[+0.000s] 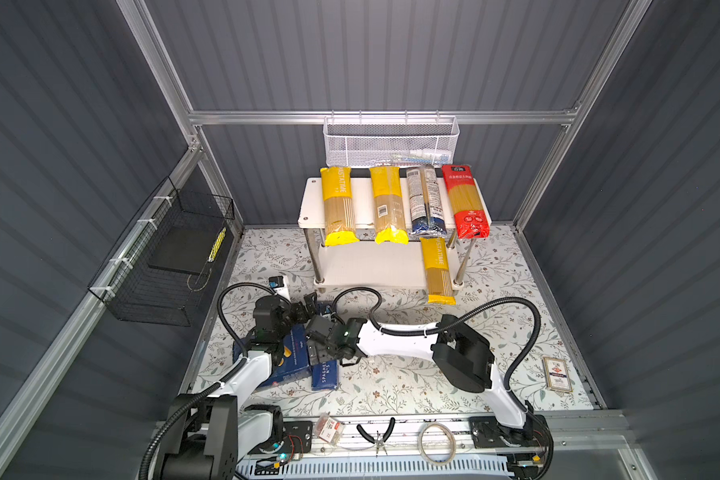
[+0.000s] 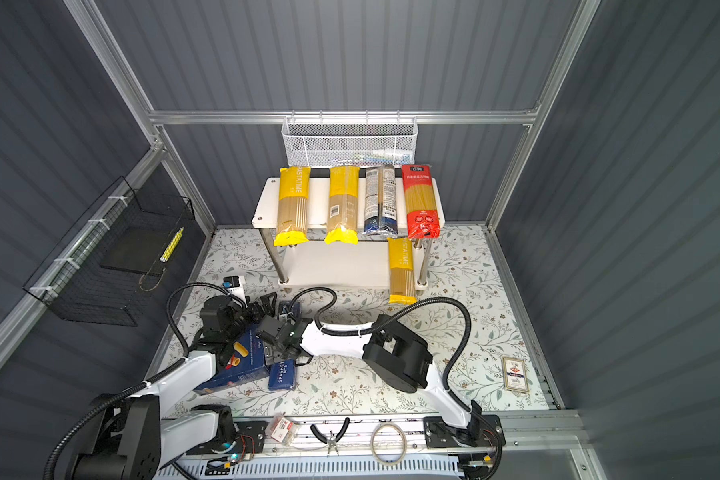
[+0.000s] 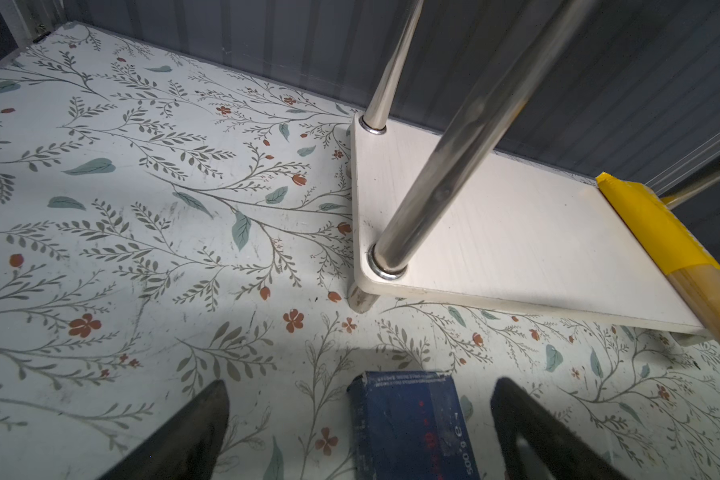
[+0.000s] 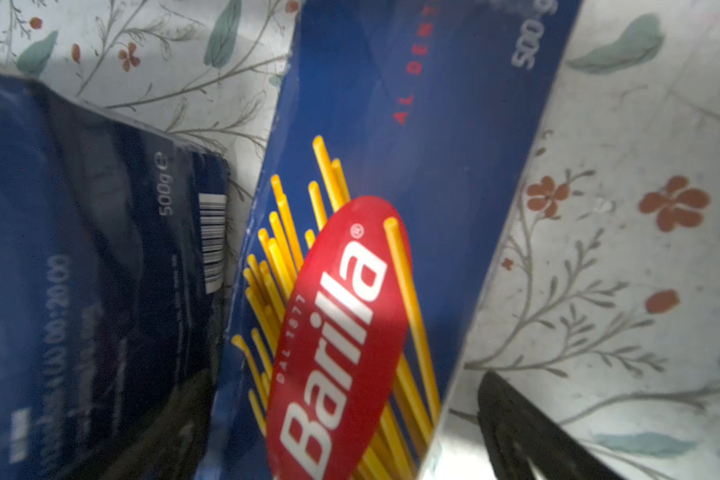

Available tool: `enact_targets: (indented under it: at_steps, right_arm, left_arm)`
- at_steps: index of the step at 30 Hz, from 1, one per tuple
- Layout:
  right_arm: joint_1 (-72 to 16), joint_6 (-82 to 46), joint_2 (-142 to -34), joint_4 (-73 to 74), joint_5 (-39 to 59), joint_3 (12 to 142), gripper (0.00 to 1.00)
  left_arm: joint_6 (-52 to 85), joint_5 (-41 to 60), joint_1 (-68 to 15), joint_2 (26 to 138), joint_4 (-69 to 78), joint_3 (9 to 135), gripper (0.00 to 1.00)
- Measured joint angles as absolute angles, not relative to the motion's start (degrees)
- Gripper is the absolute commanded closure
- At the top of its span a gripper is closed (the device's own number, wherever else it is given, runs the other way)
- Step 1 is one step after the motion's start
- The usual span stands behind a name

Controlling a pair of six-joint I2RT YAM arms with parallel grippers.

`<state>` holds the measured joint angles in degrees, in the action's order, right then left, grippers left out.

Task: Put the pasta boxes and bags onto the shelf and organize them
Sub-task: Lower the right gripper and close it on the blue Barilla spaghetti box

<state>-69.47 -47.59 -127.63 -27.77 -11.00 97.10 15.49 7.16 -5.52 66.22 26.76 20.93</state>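
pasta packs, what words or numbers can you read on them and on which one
"Barilla", "DAL 1877", "AL DEN…": narrow blue box
"SPAGHE…", "N°5": same box, in a top view
"500g": wider blue box
"PASTATIME": far-left yellow bag, lower yellow bag
Too small to read: red bag, silver-blue bag, middle yellow bag label

White arm links (image 1: pixel 395 340), black joint housings (image 1: pixel 462 361), black corrugated cables (image 1: pixel 538 328), white zip ties (image 1: pixel 427 331); left gripper (image 3: pixel 360 381) black, pointed fingers (image 3: pixel 192 428).
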Motion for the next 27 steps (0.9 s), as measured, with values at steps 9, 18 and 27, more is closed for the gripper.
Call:
enact_targets:
  at_steps: [9, 18, 27]
  right_arm:
    - [-69.5, -48.2, -121.4, -29.0, -13.5, 88.4, 0.01]
    - [-69.3, -43.4, -116.7, -25.0, -10.7, 79.6, 0.01]
    - [-69.3, -39.7, -116.8, -28.0, -11.7, 80.5, 0.01]
  left_arm:
    - [15.5, 7.2, -5.5, 66.2, 26.8, 20.9, 0.01]
    - [15.5, 7.2, -5.5, 66.2, 26.8, 20.9, 0.01]
    - [15.5, 7.2, -5.5, 66.2, 26.8, 20.9, 0.01]
